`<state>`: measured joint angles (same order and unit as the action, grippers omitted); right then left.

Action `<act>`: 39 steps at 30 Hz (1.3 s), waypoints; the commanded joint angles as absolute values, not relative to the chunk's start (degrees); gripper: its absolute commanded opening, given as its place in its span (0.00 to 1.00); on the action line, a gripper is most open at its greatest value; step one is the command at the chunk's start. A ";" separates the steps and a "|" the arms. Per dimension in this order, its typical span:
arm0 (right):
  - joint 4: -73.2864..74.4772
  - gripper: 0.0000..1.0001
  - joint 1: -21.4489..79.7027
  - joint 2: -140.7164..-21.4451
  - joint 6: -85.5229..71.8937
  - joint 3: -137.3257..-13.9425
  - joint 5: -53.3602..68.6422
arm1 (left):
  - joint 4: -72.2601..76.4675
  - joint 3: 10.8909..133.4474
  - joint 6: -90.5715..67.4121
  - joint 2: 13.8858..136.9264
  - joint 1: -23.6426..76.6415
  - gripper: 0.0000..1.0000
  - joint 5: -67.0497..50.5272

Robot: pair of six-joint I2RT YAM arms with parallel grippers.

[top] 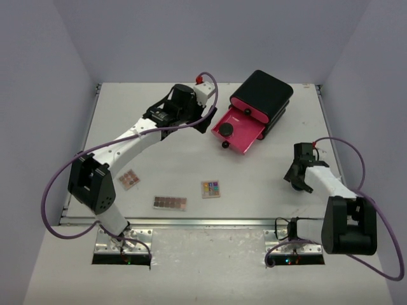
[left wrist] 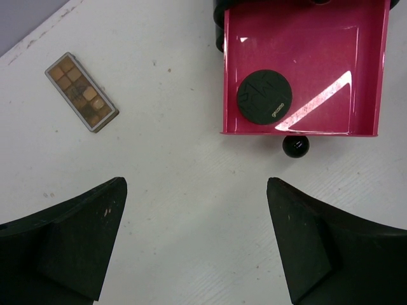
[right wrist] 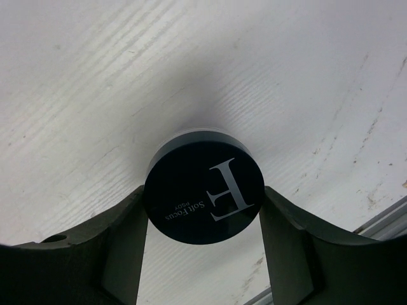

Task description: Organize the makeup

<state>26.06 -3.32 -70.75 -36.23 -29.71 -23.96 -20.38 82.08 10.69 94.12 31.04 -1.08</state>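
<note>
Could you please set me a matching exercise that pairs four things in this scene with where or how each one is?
Things:
1. compact marked F
2. second round compact
3. multicoloured palette
4. left claw

Places or states:
A. inside the open pink drawer
B. open, holding nothing
C. gripped by the right claw
D. flat on the table, next to the long brown palette

Pairs: 1-C, 2-A, 3-D, 4-B.
</note>
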 commanded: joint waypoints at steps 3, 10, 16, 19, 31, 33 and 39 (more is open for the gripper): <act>23.66 0.47 7.44 -65.15 -28.14 -36.26 -25.91 | -17.40 84.51 11.44 94.91 29.57 0.90 -0.26; 17.37 0.42 20.55 -65.83 -16.53 -44.73 -14.17 | -17.99 87.12 11.57 98.57 28.21 0.90 1.18; 8.17 0.42 25.76 -74.44 -7.76 -52.14 -13.69 | -18.58 89.56 11.12 101.70 27.77 0.90 3.03; 10.31 0.43 25.86 -80.46 -5.86 -59.15 -13.40 | -19.10 90.65 10.62 102.98 27.69 0.90 3.57; 9.62 0.47 26.54 -93.50 -6.28 -65.18 -17.10 | -20.31 92.57 10.81 106.38 27.51 0.90 5.25; 10.67 0.49 26.54 -94.53 -6.99 -65.74 -17.89 | -20.43 92.77 10.81 106.79 27.51 0.90 5.10; 11.78 0.61 26.54 -97.27 -7.69 -66.15 -19.21 | -20.53 92.72 10.91 107.00 27.51 0.90 4.75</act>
<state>12.02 26.39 -96.14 -7.25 -62.81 -16.58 -21.68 90.02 11.09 107.42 28.08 4.92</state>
